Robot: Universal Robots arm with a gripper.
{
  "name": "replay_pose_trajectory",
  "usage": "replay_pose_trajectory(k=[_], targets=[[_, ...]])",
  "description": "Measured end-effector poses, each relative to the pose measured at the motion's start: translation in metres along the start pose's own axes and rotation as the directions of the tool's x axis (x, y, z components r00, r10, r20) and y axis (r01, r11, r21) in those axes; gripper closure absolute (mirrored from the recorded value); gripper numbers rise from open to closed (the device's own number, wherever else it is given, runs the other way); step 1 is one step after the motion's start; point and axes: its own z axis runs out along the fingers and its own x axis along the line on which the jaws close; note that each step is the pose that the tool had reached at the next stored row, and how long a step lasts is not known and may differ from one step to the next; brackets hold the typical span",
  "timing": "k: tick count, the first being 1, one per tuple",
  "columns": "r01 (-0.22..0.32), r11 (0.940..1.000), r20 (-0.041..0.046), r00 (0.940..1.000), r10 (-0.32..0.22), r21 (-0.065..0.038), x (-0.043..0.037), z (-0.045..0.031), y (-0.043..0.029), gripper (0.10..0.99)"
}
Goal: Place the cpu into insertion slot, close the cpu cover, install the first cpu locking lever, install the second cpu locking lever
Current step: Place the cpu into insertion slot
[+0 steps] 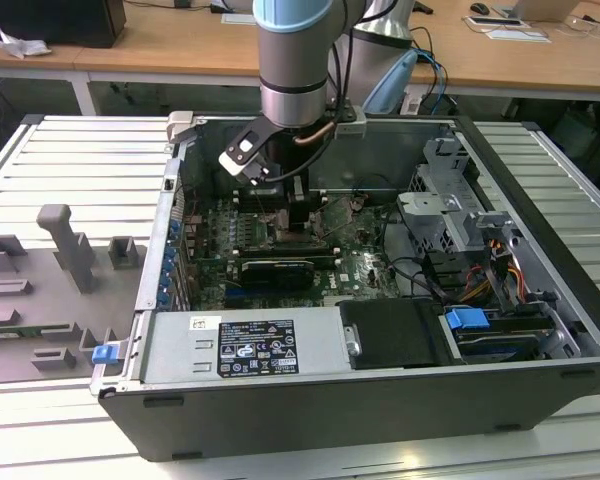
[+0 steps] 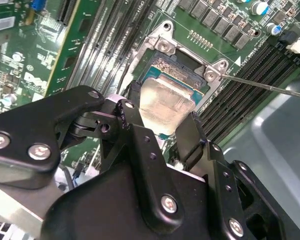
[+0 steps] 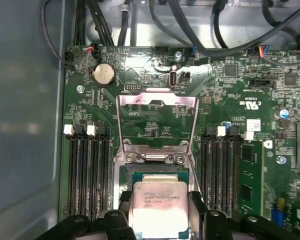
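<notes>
Our gripper (image 2: pixel 162 114) is clamped on the cpu (image 3: pixel 160 207) by two opposite edges. We hold it flat and square over the insertion slot (image 2: pixel 172 67), toward the far side of the open case (image 1: pixel 380 420). The cpu cover (image 3: pixel 157 120) stands swung up, which leaves the slot free.

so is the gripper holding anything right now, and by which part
The cpu. The gripper pinches it by two opposite side edges, one finger on each, over the insertion slot, with the cpu cover swung open.
</notes>
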Motion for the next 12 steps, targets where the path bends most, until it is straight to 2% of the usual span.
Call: replay_pose_trajectory(k=[3,7,12], targets=[[0.0,1.0,0.0001,1.0,0.0,0.0,0.001,0.0047,-0.0011,0.561],[-0.003,1.0,0.0001,1.0,0.003,0.0,0.0013,0.0073,-0.004,0.561],[-0.009,1.0,0.0006,1.0,0.009,0.0,0.0036,0.011,-0.0042,0.561]])
